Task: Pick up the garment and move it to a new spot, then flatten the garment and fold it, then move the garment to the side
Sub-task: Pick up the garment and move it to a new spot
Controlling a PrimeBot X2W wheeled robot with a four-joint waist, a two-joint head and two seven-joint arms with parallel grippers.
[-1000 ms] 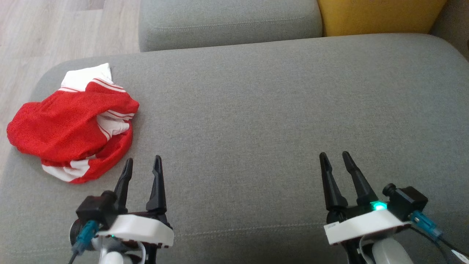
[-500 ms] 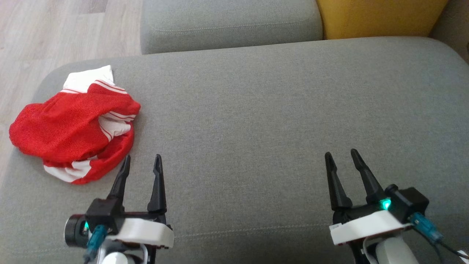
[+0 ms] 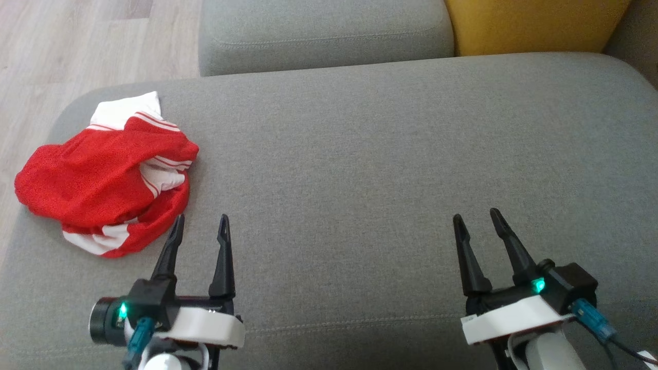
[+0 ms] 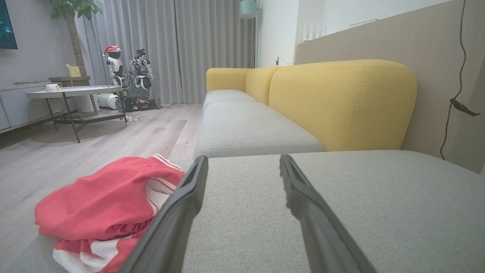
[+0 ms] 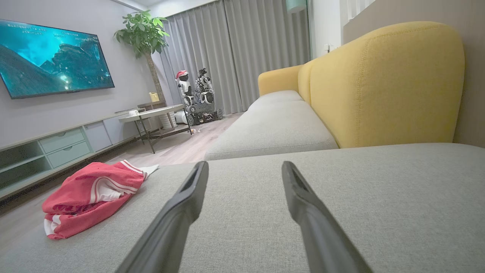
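1. On the cushion (image 3: 360,154), up at its far left corner, we have the garment (image 3: 103,190): a crumpled red heap with white stripes. One white flap pokes toward the cushion's far edge.
2. Over the cushion's near edge, on the left, there's the left gripper (image 3: 201,220). Its jaws are spread wide with nothing between them, pointing across the cushion toward the far edge.
3. Look at its outer finger (image 3: 169,252): the tip sits just beside the garment's near hem, and we cannot tell whether it touches the cloth.
4. Over the same near edge, on the right, we see the right gripper (image 3: 475,216), also spread wide and carrying nothing. It is well apart from the garment, with a broad stretch of grey cushion between them.
5. A seam runs along the cushion's near edge, passing under both wrists.
6. Past the cushion's far edge we get a second grey seat (image 3: 324,31), and a yellow backrest (image 3: 534,23) beside that seat, toward the cushion's far right corner.
7. Off the cushion's left side lies pale wood floor (image 3: 77,46). From the right wrist we also pick out a table (image 5: 151,113) and a lit TV (image 5: 53,60) well beyond the cushion.
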